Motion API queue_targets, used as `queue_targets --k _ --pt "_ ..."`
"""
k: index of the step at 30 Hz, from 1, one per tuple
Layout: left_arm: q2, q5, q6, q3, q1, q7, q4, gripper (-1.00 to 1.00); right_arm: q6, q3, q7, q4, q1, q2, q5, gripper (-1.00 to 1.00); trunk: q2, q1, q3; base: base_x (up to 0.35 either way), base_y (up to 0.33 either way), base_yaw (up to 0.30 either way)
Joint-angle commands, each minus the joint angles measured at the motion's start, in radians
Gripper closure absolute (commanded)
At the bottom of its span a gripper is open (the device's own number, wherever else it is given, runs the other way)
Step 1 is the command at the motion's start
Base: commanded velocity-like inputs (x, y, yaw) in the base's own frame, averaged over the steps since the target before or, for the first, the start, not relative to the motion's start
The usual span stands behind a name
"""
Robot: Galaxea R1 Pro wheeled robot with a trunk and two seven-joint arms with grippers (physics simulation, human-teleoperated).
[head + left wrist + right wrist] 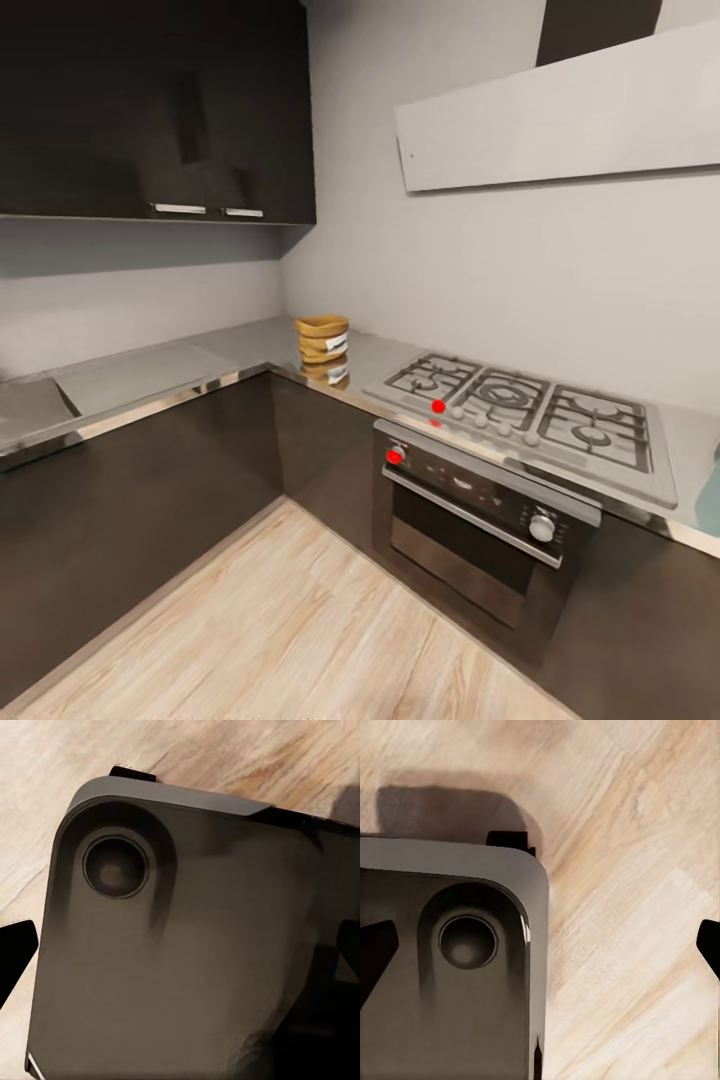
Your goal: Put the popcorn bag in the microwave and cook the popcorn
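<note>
1. Head view: the bag [322, 339] is seen upright on the worktop [150, 375], in the corner where the two runs meet, just beside the hob [520, 405]; its reflection is cast on the shiny slab.
2. A corner spot is judged awkward, since it must be reached across the worktop's depth.
3. At the far right edge a pale-blue sliver [710, 495] is glimpsed on the worktop; whether it is the microwave cannot be told.
4. An oven [485, 520] sits under the hob, with a hood [560, 110] above and dark cabinets [150, 110] on the left wall.
5. In each wrist view, wood floor [637, 945] and the robot's dark base [172, 945] are seen below, so both arms are judged to hang low.
6. The left pincer [180, 952] and right pincer [540, 952] are spread wide, and nothing is held.
</note>
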Motion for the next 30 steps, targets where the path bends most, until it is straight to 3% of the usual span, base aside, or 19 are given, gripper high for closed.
queue_targets --k 1,11,23,30 --pt "0.0 0.005 -0.002 0.004 0.0 0.0 0.0 -1.0 -0.006 -0.009 0.002 0.003 -0.001 -0.001 0.007 -1.0 -0.001 0.0 -0.001 0.0 0.0 0.27" --pt "0.0 0.005 -0.002 0.004 0.0 0.0 0.0 -1.0 -0.005 -0.009 0.003 0.003 -0.001 -0.001 0.005 -1.0 -0.001 0.0 -0.001 0.0 0.0 0.255" --pt "0.001 0.004 -0.001 0.003 0.0 -0.008 -0.001 -1.0 0.001 -0.006 0.004 0.003 -0.001 -0.004 0.007 -1.0 -0.001 0.0 -0.001 0.008 0.004 0.015" --pt "0.003 0.003 0.002 -0.001 0.0 -0.012 0.004 -1.0 0.0 -0.005 0.004 0.003 -0.001 -0.003 0.008 -1.0 -0.001 0.0 -0.001 0.222 0.19 0.0"
